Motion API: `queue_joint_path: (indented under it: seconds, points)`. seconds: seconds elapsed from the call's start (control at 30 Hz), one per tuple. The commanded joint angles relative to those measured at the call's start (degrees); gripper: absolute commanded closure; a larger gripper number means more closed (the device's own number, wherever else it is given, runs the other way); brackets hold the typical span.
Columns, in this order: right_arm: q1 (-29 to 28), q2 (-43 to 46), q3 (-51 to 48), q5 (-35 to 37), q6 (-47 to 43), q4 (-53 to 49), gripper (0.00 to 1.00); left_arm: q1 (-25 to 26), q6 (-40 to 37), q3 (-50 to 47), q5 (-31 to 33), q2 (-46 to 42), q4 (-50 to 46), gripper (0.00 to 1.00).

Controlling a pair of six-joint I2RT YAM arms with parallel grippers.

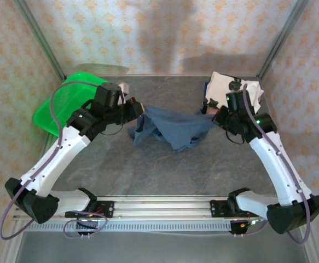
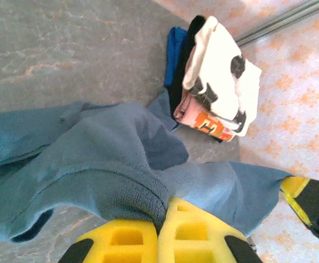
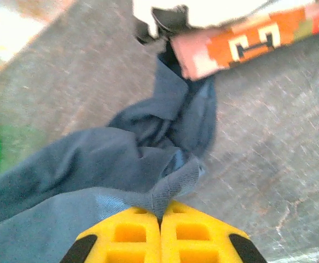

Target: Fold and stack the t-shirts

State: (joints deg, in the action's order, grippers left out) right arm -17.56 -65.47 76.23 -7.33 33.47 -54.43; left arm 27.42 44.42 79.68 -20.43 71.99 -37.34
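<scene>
Holding the plain slate-blue cloth t-shirt (image 1: 173, 127) strung between both arms, I see it over the middle of the grey marbled desk (image 1: 148, 170), sagging in loose folds. My left gripper (image 1: 134, 108) is pinched tight on the shirt's edge at its 9 o'clock side. From the left wrist, the yellow fingers (image 2: 197, 235) meet with a ribbed hem squeezed between them. My right gripper (image 1: 210, 113) is clamped on the opposite edge at 3 o'clock, its yellow pads (image 3: 126, 235) together on a bunched corner of cloth. I cannot tell whether the lowest fold touches the desk. At the desk's 1 o'clock corner lies a folded pile, with the white t-shirt with black patches (image 1: 225, 85) on top and the orange printed t-shirt (image 2: 211, 123) beneath it. The green plastic mesh basket (image 1: 61, 104) sits at 10 o'clock, well apart from the blue shirt.
</scene>
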Motion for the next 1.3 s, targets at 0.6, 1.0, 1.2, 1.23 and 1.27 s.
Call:
queue_joint_path:
  seconds: [0.6,1.0,1.2,1.23,1.27]
  points:
    - [0.89,0.11,5.56,-3.9,-5.35,-5.2,1.0,-3.05,-7.47,-4.14,-3.24,-4.32,-4.26,1.0]
    - [-3.71,6.53,-28.05,-19.4,4.78,9.65,1.0,-3.08,-2.33,-33.72,-1.25,-15.06,-1.92,1.0]
    - [-17.31,-2.04,-24.98,-25.14,6.7,17.94,1.0,-12.47,-3.46,-33.59,0.54,-16.62,-3.94,0.99]
    - [-18.74,-5.02,-23.76,-26.24,7.08,19.52,1.0,-13.49,-4.2,-33.13,0.2,-14.68,-2.77,0.98]
    - [-19.76,-7.21,-22.18,-27.08,7.23,20.43,1.0,-14.3,-5.31,-31.96,0.41,-11.95,-2.03,0.98]
